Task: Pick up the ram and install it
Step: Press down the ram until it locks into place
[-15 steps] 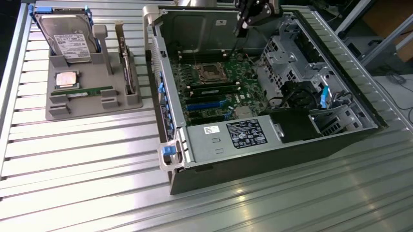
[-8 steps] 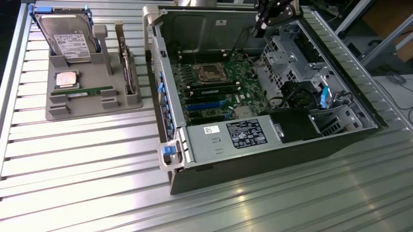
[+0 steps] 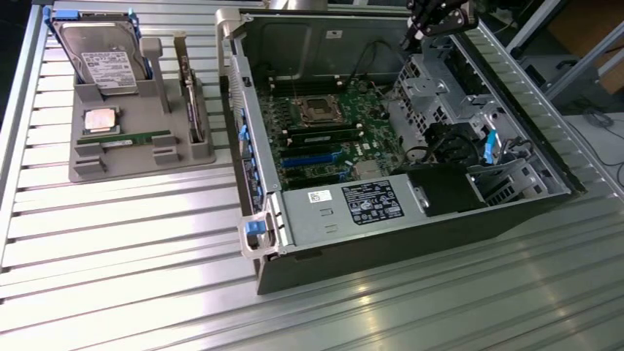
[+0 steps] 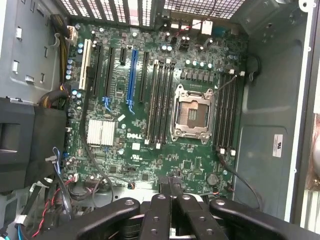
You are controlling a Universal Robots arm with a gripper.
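The pincer (image 3: 425, 31) hangs pressed together, empty, over the open computer case (image 3: 507, 175); the ram (image 3: 125, 137) lies in the gray holder (image 3: 93, 170). Descending here risks snagging cables.

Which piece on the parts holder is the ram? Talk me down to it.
Find the grey holder on the exterior view's left of the open computer case. Below the hard drive and the square silver processor, the ram lies flat: a long, narrow green stick.
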